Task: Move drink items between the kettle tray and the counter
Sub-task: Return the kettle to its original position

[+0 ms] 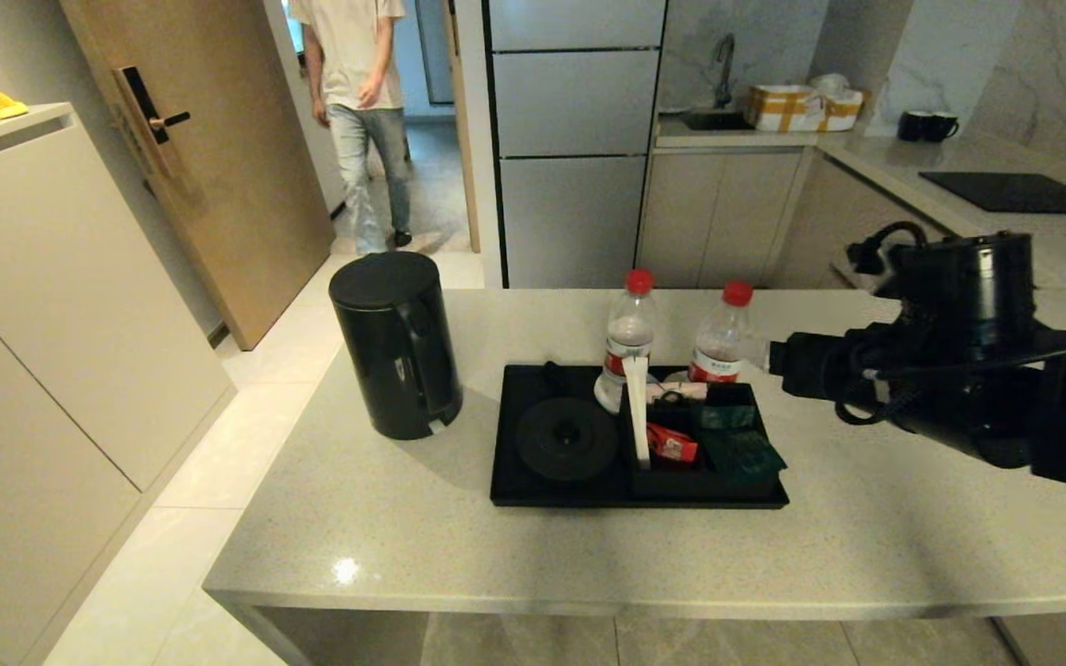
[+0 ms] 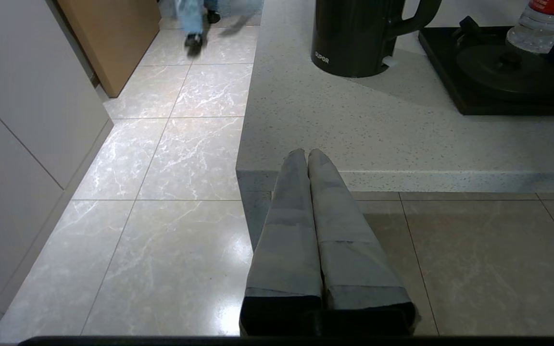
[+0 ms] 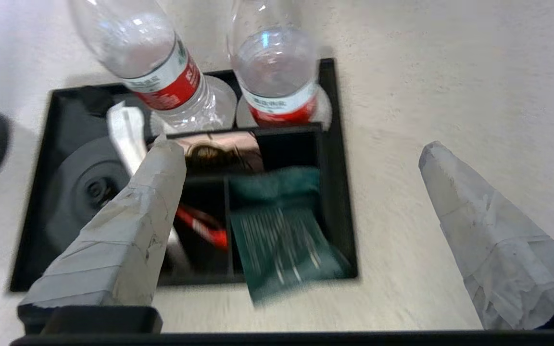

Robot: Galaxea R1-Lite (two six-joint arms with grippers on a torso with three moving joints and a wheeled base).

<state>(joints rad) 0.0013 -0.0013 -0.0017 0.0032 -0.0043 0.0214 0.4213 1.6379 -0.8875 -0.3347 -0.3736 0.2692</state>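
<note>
- Kettle [image 1: 395,343]: black, tall, upright on the counter [image 1: 403,518], just left of the kettle tray [image 1: 505,453], not on its round base [image 1: 567,438]. Handle faces the tray.
- 2 water bottles w/ red caps + red-white labels, upright at the tray's far edge: left bottle [image 1: 626,341] behind the base/box divider, right bottle [image 1: 720,345] behind the sachet box [image 1: 709,439]. Right wrist view shows both standing on the tray, on pale round spots.
- Sachet box holds red, green and pale packets; a white strip stands up at its divider.
- Right gripper [image 3: 301,211]: above the tray's right part, jaws spread wide, nothing held. Sachet box and both bottles sit in the gap as the wrist cam sees it. In head view the arm comes in from the right, near the right bottle.
- Left gripper [image 2: 308,156]: parked low in front of the counter edge, off its left front corner, fingers pressed together, empty.
- Step (judgement): approach phase, right arm lining up on a bottle, prob. the right one; no contact yet.
- Next needs: go fwd past the box, centre jaws on one bottle body, close w/o bumping its neighbour – bottles stand near each other, light, tip-prone.
- Readable text: "SUPOR" on kettle's lower wall in left wrist view. Bottle label print not legible.
- Bkgd: person [image 1: 354,83] in the doorway.
</note>
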